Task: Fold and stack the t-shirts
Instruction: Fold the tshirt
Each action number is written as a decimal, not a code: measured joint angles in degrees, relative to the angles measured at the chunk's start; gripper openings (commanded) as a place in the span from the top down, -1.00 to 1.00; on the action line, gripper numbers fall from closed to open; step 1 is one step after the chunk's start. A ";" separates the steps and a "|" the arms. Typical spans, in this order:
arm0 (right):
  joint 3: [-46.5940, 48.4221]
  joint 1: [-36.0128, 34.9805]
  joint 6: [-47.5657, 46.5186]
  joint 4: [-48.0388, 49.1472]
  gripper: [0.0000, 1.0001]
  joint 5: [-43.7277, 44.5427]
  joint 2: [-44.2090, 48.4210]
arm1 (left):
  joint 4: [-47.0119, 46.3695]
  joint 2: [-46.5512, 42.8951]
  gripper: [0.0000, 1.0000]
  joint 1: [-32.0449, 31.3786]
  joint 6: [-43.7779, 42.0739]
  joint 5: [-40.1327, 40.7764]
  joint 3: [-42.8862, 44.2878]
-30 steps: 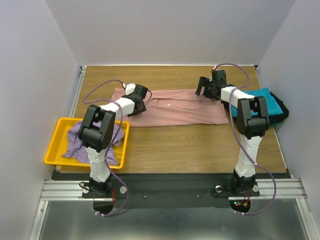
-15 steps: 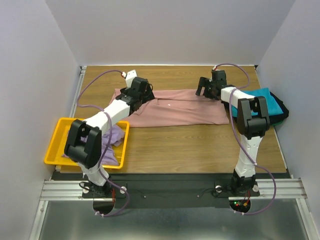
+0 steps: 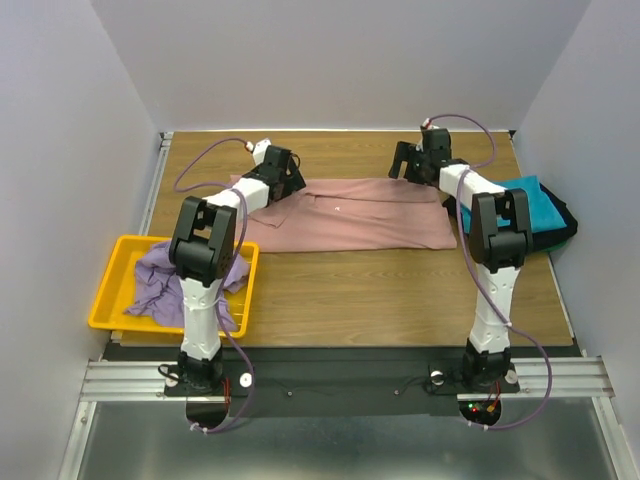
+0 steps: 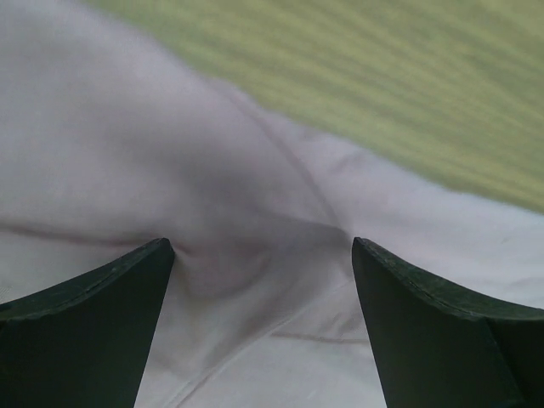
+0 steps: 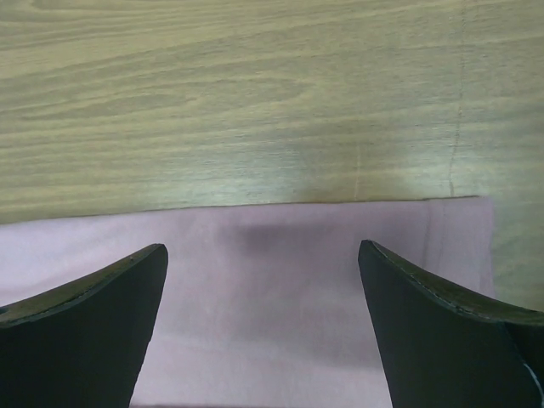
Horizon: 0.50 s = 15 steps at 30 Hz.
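A dusty pink t-shirt [image 3: 350, 215] lies folded lengthwise across the middle of the wooden table. My left gripper [image 3: 282, 170] is open over the shirt's far left corner; in the left wrist view the fingers [image 4: 85, 323] straddle a raised wrinkle of pink cloth [image 4: 255, 255]. My right gripper [image 3: 408, 165] is open over the shirt's far right edge; the right wrist view shows flat pink cloth [image 5: 263, 289] between the fingers [image 5: 442, 331] and bare wood beyond. A lavender t-shirt [image 3: 165, 280] lies crumpled in the bin. A teal t-shirt [image 3: 530, 205] lies on a black one [image 3: 565, 225] at the right.
A yellow plastic bin [image 3: 110, 290] sits at the near left of the table. The grey walls close in on three sides. The wooden table [image 3: 380, 290] has bare wood in front of the pink shirt.
The left arm swung from the shirt's left side up to its far left corner. The right gripper shifted slightly toward the far edge of the shirt.
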<state>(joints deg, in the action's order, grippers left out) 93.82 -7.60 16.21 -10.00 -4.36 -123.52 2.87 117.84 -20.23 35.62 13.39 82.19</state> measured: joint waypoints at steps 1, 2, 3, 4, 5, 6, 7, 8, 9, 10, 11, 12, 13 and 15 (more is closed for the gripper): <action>0.26 0.00 0.02 0.15 -1.00 0.00 -0.57 | -0.09 1.18 -0.97 0.15 0.13 -0.72 1.77; 0.31 0.00 0.04 0.17 -1.00 0.00 -1.44 | -0.35 2.49 -0.97 0.39 0.17 -1.29 3.34; 0.15 0.00 0.04 0.07 -1.00 0.02 -2.12 | -0.48 4.13 -0.97 0.57 0.17 -1.90 4.87; -0.09 0.00 -0.13 0.33 -1.00 0.33 -2.97 | -0.11 5.16 -0.97 0.81 -0.07 -1.92 6.16; -0.07 0.00 0.15 0.90 -1.00 0.26 -3.15 | 0.04 6.34 -0.97 1.01 -0.07 -2.75 8.24; -0.09 0.00 0.26 1.03 -1.00 0.26 -3.15 | -0.09 7.82 -0.97 1.29 -0.11 -3.56 10.45; -0.70 0.00 0.39 1.62 -1.00 0.26 -3.10 | 0.63 9.42 -0.97 1.55 -0.22 -4.09 12.83; -1.68 0.00 0.68 2.21 -1.00 0.24 -2.58 | 1.16 10.95 -0.97 1.75 -0.17 -4.57 15.37; -3.48 0.00 1.03 2.99 -1.00 0.26 -1.57 | 2.08 13.20 -0.97 2.01 -0.15 -5.46 19.15; -4.81 0.00 1.38 3.45 -1.00 0.26 -0.79 | 3.08 15.28 -0.97 2.10 -0.17 -6.12 22.84; -7.93 -0.02 2.32 4.28 -1.00 0.28 1.05 | 3.69 17.68 -0.97 2.27 -0.17 -7.17 26.62; -10.21 -0.24 2.95 4.50 -1.00 0.31 2.69 | 3.87 18.71 -0.97 2.36 -0.15 -7.72 28.33; -11.34 -0.33 3.61 4.37 -1.00 0.48 3.72 | 4.70 20.44 -0.97 2.36 -0.13 -8.72 31.34; -20.59 -1.25 5.57 4.42 -1.00 1.55 10.40 | 5.70 23.78 -0.97 2.69 -0.13 -11.61 37.03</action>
<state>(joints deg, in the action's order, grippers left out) 73.23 -8.84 21.78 -5.58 -2.81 -113.12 8.58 141.62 -17.54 35.48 1.78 119.22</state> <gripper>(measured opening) 0.997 0.985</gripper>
